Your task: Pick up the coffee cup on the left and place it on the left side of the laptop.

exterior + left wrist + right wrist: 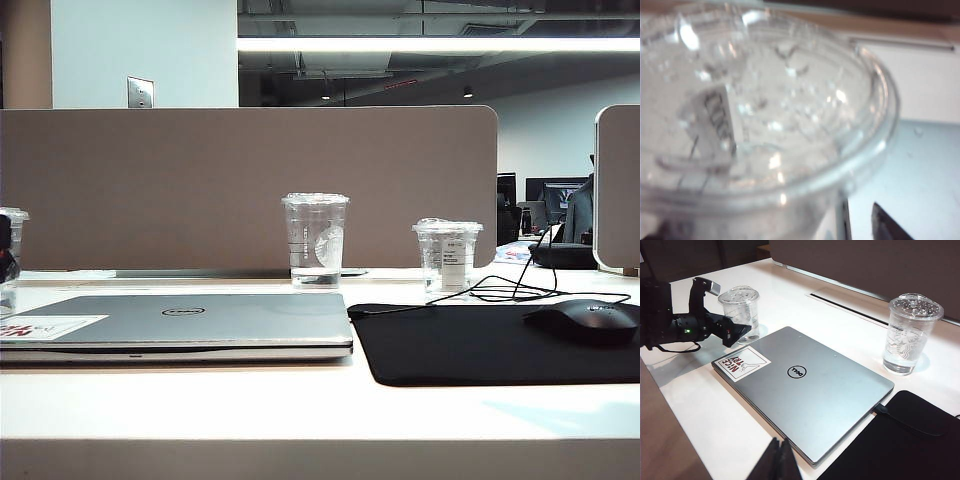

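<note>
Coffee cup (741, 311) stands left of the laptop (805, 390); the left gripper (735, 330) reaches level beside it, fingers apart. Right gripper (780, 460) hovers, fingers together.

The left arm reached in level from the left edge of the table, its dark wrist housing showing a small green light. The left gripper (735, 322) pointed toward the coffee cup (742, 310), its jaws spread wide on either side of the cup, one finger (704, 289) raised beside the rim and the other low against the near side. Whether the pads touched the cup could not be told. The right gripper (779, 460) hung above the near table edge, well apart from the left, its two dark fingertips pressed together.
</note>
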Controlling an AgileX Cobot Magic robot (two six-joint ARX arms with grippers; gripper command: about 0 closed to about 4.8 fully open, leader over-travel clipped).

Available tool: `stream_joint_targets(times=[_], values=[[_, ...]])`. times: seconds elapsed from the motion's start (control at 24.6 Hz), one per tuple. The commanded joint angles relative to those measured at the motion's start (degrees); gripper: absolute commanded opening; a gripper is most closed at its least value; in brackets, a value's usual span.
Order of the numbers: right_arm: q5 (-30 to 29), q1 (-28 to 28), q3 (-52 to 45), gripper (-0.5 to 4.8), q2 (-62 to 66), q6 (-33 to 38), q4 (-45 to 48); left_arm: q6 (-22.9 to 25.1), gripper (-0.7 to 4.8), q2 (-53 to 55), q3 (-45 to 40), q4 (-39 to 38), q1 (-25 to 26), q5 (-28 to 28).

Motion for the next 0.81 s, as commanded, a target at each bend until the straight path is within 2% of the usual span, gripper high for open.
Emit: stream_joint_targets(times=[0.04,0.12,0.16,0.2,0.28,0.32,0.37,0.45,0.53,0.69,0.81], values=[[-0.1,0.0,0.4,-0.04,-0.1,-0.2,1.0,1.2,4.66,-5.9,0.1,-9.6,0.1,-0.9],[-0.1,0.0,0.4,-0.04,-0.1,-0.2,1.0,2.2,4.65,-9.9,0.1,-13.9,0.1,-1.9],[-0.1,0.0,0.4,-0.04,-0.1,-0.2,1.0,2.9,4.17,-12.8,0.1,-16.8,0.1,-1.9],[-0.1,0.0,0.4,-0.04,-0.1,-0.2,1.0,3.1,3.63,-14.2,0.1,-18.2,0.1,-1.9],[-0.1,0.0,0.4,-0.04,-0.1,-0.2,1.0,3.5,1.62,-19.0,0.1,-22.5,0.1,-2.0],[0.0,0.0,0.4,-0.04,-0.1,-0.2,1.1,3.5,1.17,-20.3,0.1,-23.6,0.1,-2.0],[0.1,0.0,0.4,-0.04,-0.2,-0.2,1.1,3.5,0.48,-23.4,0.1,-26.1,0.1,-1.9],[0.5,0.0,0.4,-0.04,-0.2,-0.2,1.3,3.5,-0.1,-26.2,0.1,-28.8,0.1,-1.9],[0.6,0.0,0.4,-0.04,-0.1,-0.2,1.3,3.4,-0.06,-29.4,0.2,-32.4,0.1,-1.7],[0.6,0.0,0.3,-0.04,-0.2,-0.2,1.4,3.4,-0.06,-40.7,0.2,-44.8,0.0,-1.5],[0.6,0.0,0.3,-0.03,-0.2,-0.2,1.4,3.4,-0.06,-48.6,0.2,-50.0,0.0,-1.3]])
